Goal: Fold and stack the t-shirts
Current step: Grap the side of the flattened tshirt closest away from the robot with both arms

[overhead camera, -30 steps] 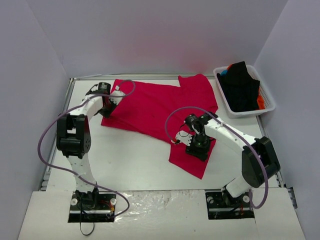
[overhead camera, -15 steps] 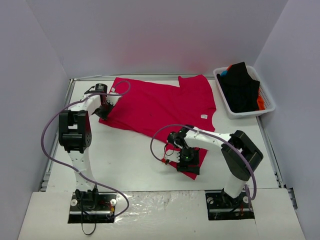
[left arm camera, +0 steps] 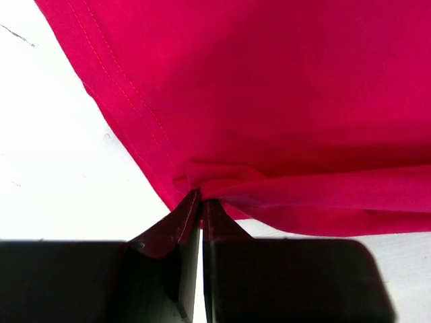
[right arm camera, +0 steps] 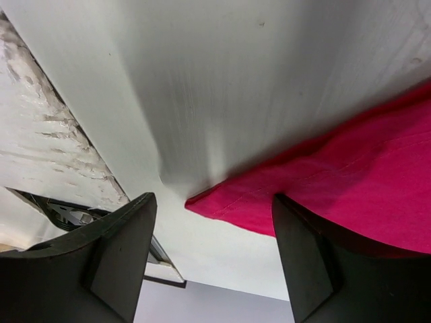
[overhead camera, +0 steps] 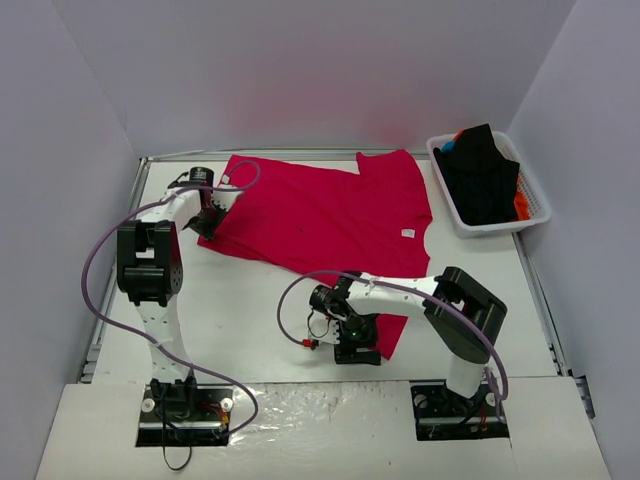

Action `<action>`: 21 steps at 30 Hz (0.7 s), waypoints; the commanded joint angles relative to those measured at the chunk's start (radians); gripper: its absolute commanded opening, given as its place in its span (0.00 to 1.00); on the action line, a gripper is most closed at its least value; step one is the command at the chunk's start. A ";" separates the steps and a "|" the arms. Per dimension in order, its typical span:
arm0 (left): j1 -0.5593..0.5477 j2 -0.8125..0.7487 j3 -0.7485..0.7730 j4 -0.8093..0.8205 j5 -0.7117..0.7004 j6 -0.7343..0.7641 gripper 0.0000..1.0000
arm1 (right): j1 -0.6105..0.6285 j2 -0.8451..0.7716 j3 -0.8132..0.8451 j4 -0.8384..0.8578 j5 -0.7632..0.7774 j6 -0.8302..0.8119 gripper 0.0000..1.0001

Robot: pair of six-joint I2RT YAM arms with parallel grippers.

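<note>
We see white table (overhead camera: 260,300); plain crimson-red cloth t-shirt (overhead camera: 320,215) spread across frame centre. White slatted plastic basket (overhead camera: 541,207) upper right, dark shirts (overhead camera: 480,175) inside. Left gripper (left arm camera: 201,202) pinches t-shirt's left edge; right gripper (right arm camera: 214,222) jaws apart around lower corner.

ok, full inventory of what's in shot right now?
red t-shirt: one, crimson, spread flat mid-table
neck label: one, white, at its collar
basket: one, white slatted, far right corner
heaped clothes: one pile, mostly black, orange and blue showing, in the basket
table: one, white
cables: two, purple, one per arm
left claw: one, black, shut on the shirt's left edge
right claw: one, black, open, astride the shirt's near corner
</note>
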 commanded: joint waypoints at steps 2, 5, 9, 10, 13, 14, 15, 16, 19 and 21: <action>0.017 -0.043 -0.004 -0.007 0.020 -0.008 0.02 | 0.000 0.029 -0.012 0.010 0.026 0.025 0.66; 0.020 -0.044 -0.012 -0.004 0.025 -0.007 0.02 | 0.002 0.061 -0.010 0.021 0.052 0.038 0.67; 0.022 -0.040 -0.015 -0.001 0.028 -0.005 0.02 | 0.002 0.099 -0.019 0.035 0.078 0.058 0.66; 0.022 -0.040 -0.016 0.001 0.026 -0.005 0.02 | 0.003 0.105 -0.018 0.038 0.080 0.064 0.64; 0.022 -0.040 -0.019 0.002 0.034 -0.005 0.02 | 0.005 0.135 -0.019 0.058 0.077 0.075 0.55; 0.022 -0.041 -0.023 0.002 0.037 -0.003 0.02 | 0.008 0.151 -0.021 0.060 0.077 0.077 0.52; 0.022 -0.041 -0.024 0.004 0.038 -0.002 0.02 | 0.012 0.158 -0.019 0.064 0.081 0.081 0.48; 0.022 -0.043 -0.027 0.007 0.040 0.001 0.02 | 0.017 0.162 -0.022 0.067 0.095 0.084 0.46; 0.022 -0.046 -0.035 0.008 0.044 0.003 0.02 | 0.029 0.170 -0.019 0.072 0.100 0.094 0.29; 0.022 -0.049 -0.035 0.007 0.049 0.003 0.02 | 0.034 0.168 -0.016 0.070 0.100 0.095 0.19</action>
